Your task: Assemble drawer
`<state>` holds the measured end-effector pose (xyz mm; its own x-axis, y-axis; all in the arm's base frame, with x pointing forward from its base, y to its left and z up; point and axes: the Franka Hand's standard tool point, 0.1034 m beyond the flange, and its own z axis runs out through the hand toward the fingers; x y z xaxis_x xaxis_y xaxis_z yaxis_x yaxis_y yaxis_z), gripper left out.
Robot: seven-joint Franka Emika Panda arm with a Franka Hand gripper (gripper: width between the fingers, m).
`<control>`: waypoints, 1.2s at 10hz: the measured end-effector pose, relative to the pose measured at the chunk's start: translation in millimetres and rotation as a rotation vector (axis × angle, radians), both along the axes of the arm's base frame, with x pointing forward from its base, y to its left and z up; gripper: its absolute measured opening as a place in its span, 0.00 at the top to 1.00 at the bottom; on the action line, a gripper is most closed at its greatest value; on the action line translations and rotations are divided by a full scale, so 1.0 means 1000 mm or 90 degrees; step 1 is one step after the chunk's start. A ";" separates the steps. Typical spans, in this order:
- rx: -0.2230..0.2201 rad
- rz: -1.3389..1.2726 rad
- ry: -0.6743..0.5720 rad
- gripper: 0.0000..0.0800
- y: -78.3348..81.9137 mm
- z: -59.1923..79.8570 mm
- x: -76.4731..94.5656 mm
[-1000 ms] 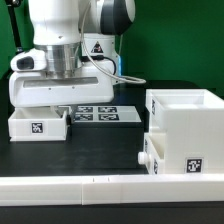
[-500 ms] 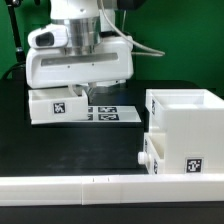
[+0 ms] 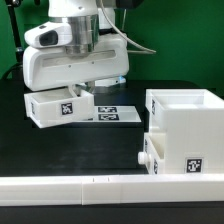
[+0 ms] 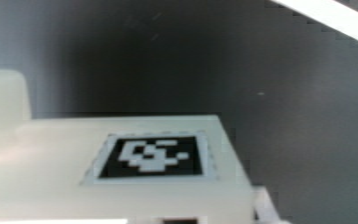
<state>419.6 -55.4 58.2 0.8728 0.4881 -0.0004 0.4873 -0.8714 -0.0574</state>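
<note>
1. A long low white plastic rail (image 3: 100, 190) is seen nearest, running across the front of the black table (image 3: 100, 145).
2. Behind it, at the exterior view's right, a big boxy white plastic housing (image 3: 185, 125) is stood with its top open; a small white tray with a front knob (image 3: 152, 156) is seated in its lower part, and a square tag is borne on the near face.
3. Farther back at the left, a second small white tagged tray (image 3: 60, 106) is seen tilted, under the white robot gripper (image 3: 80, 88). The tray is held clear of the table.
4. The gripper is nearly closed, its fingers gripping the tray.
5. A flat white marker board (image 3: 115, 113) lies just right of that tray.
</note>
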 end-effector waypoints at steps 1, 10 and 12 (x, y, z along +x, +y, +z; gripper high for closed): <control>0.002 0.059 -0.005 0.94 -0.002 0.003 0.011; -0.014 0.603 -0.028 0.94 -0.011 0.002 0.056; -0.049 0.736 -0.022 0.94 0.005 -0.001 0.084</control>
